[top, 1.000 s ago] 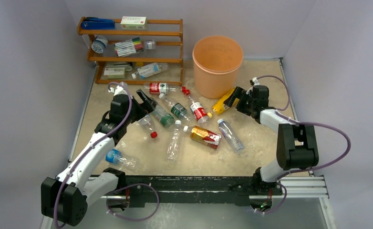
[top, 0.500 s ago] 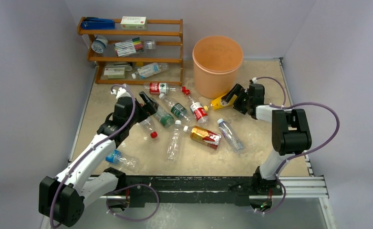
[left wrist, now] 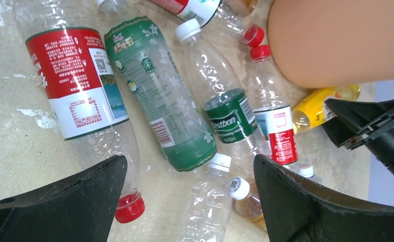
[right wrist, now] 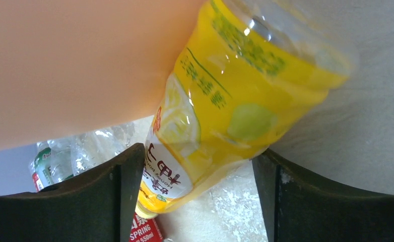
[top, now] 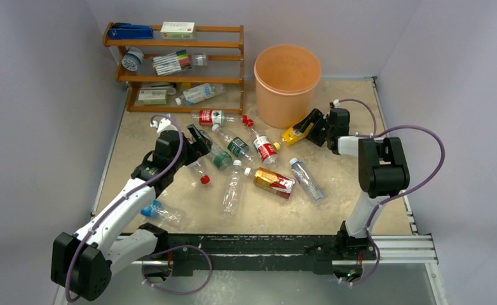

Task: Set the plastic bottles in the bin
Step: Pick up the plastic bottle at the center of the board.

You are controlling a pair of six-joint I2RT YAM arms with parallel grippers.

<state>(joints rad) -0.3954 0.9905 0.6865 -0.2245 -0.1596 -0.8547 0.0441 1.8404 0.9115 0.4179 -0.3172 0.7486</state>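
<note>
The yellow bottle (top: 293, 134) lies on the table against the foot of the orange bin (top: 284, 105). My right gripper (top: 309, 124) straddles it. In the right wrist view the yellow bottle (right wrist: 225, 101) touches the left finger, a gap shows at the right finger, and the bin (right wrist: 74, 65) wall is just behind. My left gripper (top: 198, 137) hangs open over several bottles. Below its fingers (left wrist: 190, 166) lie a green-labelled bottle (left wrist: 159, 96) and a red-labelled one (left wrist: 76, 80), with nothing between the jaws.
More bottles are strewn mid-table: a red-labelled one (top: 264, 147), an amber one (top: 273, 180), clear ones (top: 307, 179) (top: 232, 188), and a blue-capped one (top: 160, 211) by the left arm. A wooden shelf (top: 176, 79) at the back left holds pens, boxes and a bottle (top: 198, 93).
My right gripper has slid toward the bin with the yellow bottle between its jaws, and the jaws have narrowed. The bin has shifted a little left. The left arm has crept forward slightly.
</note>
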